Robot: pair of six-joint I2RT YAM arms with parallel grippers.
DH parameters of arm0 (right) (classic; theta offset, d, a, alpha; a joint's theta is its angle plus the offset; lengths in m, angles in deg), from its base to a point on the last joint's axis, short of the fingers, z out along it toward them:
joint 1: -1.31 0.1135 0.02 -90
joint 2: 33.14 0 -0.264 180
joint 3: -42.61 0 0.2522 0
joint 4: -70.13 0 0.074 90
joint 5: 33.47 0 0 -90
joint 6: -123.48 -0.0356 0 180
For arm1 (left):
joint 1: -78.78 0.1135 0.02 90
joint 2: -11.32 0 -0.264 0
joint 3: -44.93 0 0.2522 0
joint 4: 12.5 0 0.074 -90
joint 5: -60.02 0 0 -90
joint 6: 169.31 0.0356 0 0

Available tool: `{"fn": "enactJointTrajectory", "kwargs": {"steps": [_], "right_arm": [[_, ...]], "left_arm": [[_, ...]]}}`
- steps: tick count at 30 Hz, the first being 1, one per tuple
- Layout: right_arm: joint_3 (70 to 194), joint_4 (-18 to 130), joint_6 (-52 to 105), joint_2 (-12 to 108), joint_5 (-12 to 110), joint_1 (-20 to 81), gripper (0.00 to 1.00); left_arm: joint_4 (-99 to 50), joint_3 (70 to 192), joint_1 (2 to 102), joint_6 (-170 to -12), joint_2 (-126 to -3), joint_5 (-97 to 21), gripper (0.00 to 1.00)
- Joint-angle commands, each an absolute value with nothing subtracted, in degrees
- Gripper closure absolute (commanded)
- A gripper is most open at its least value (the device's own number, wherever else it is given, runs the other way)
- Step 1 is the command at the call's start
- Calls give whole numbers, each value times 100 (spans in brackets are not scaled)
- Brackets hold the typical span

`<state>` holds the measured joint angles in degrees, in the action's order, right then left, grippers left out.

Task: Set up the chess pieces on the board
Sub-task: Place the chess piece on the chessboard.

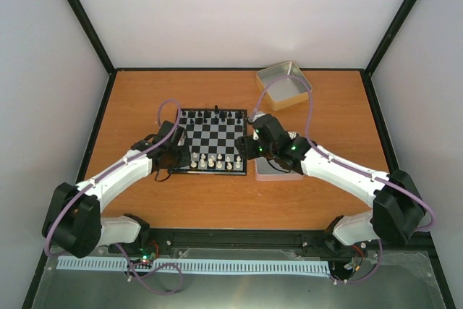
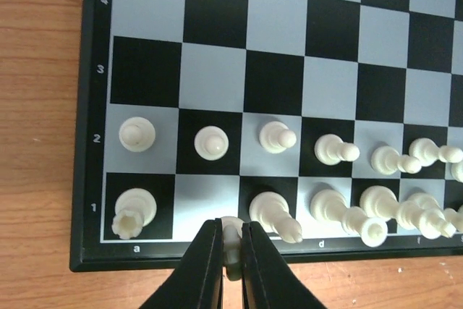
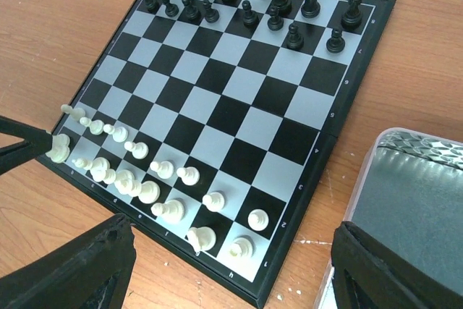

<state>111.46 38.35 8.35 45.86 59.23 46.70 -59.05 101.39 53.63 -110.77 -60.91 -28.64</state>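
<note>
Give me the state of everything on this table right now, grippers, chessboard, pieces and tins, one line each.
left gripper: shut on a white chess piece at the board's near edge
right gripper: open, empty
chessboard: lying flat, b1 vacant
white pieces: upright on ranks 1 and 2
black pieces: upright on the far ranks
far tin: open, looks empty
near tin: open, contents unclear

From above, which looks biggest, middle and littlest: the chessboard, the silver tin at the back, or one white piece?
1. The board, biggest.
2. The tin, a bit smaller, though it sits farther from the camera.
3. A white chess piece, tiny by far.
</note>
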Motion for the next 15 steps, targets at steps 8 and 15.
{"fn": "enactJointTrajectory", "kwargs": {"steps": [8,15], "right_arm": [[10964,3818,723,4318,6111,4653,26],[10946,3805,736,4268,6130,4649,26]], "left_arm": [[-5529,10142,5338,-11032,-6392,-2592,99],[-5492,10135,5338,-11089,-6590,-2495,99]]}}
